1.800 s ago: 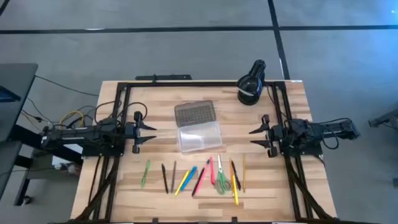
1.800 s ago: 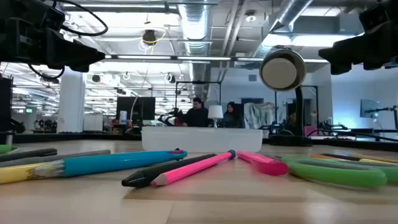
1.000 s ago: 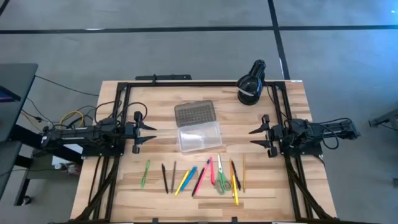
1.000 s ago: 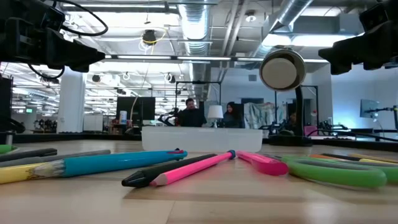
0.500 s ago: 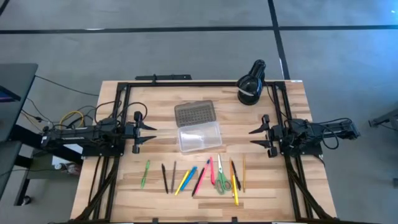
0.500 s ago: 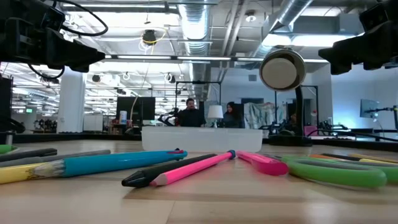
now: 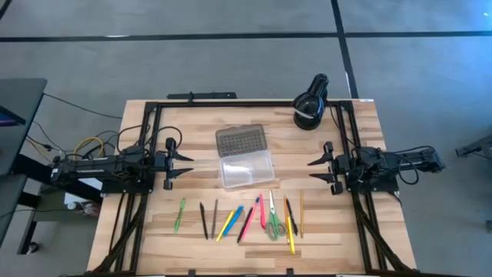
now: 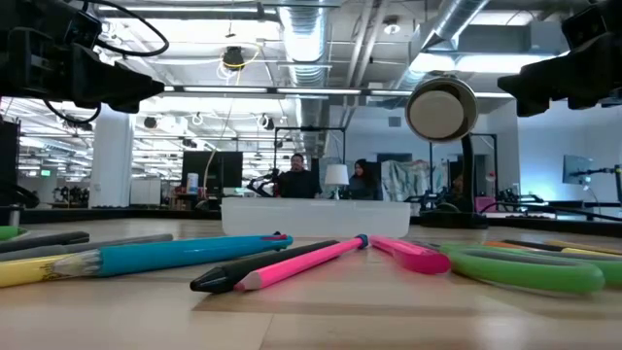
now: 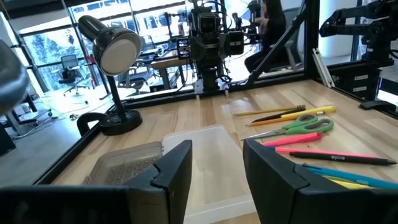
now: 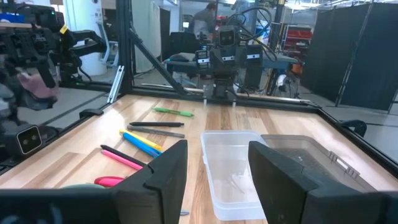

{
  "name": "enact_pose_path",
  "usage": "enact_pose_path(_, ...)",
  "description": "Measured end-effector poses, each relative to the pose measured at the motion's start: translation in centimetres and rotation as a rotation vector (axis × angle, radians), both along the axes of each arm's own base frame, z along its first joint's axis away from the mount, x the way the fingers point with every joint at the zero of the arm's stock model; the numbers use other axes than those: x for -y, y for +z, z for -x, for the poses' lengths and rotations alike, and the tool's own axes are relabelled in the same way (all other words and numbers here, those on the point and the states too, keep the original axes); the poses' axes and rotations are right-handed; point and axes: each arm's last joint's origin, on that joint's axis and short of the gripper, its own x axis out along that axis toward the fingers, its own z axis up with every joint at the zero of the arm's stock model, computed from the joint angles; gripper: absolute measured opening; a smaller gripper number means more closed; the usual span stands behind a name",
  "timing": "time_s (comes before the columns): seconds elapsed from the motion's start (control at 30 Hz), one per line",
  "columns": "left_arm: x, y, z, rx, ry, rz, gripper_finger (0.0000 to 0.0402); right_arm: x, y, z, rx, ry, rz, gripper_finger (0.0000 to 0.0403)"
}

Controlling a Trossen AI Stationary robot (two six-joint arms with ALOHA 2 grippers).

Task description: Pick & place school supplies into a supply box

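Both arms are matte black, built of boxy jointed segments. The left arm (image 7: 108, 171) carries black cables looping off its wrist, with a bundle of yellow and orange wires (image 7: 91, 145) at its base end, near 9 o'clock on the tabletop (image 7: 192, 119). The right arm (image 7: 384, 165) has a black cable arcing over its rear segment. The left gripper (image 9: 214, 165) and the right gripper (image 10: 214, 163) each end in two broad, black, angular fingers with bevelled edges and smooth plastic faces.
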Motion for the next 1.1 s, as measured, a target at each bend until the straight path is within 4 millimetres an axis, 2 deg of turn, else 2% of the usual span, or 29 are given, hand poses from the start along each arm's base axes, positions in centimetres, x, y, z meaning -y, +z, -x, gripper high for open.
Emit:
enact_pose_path(0.5, 0.0, 0.0, 0.0, 0.0, 0.0, 0.04, 0.0139, 0.0, 0.0, 0.0, 0.003, 0.0, 0.0, 0.0166)
enact_pose_path(0.6, 0.0, 0.0, 0.0, 0.0, 0.0, 0.121, 0.0139, 0.0, 0.1, 0.0, 0.018, -0.003, -0.002, 0.0166)
enact_pose_path(0.83, 0.1, 0.0, 0.0, 0.002, -0.022, 0.231, 0.0139, -0.1, 0.7, 0.0, 0.055, 0.008, -0.224, 0.0166)
enact_pose_path(0.9, 0.1, 0.1, 0.0, 0.003, -0.041, 0.265, 0.0139, 0.0, 0.7, 0.0, 0.056, 0.004, -0.226, 0.0166)
enact_pose_path(1.0, 0.1, 0.1, 0.0, 0.005, -0.04, 0.271, 0.0139, 0.2, 0.8, 0.0, 0.079, -0.055, -0.156, 0.0166)
enact_pose_path(1.1, 0.0, 0.6, 0.0, 0.07, 0.003, 0.312, 0.0139, 0.5, 1.1, 0.0, 0.113, -0.143, -0.161, 0.0166)
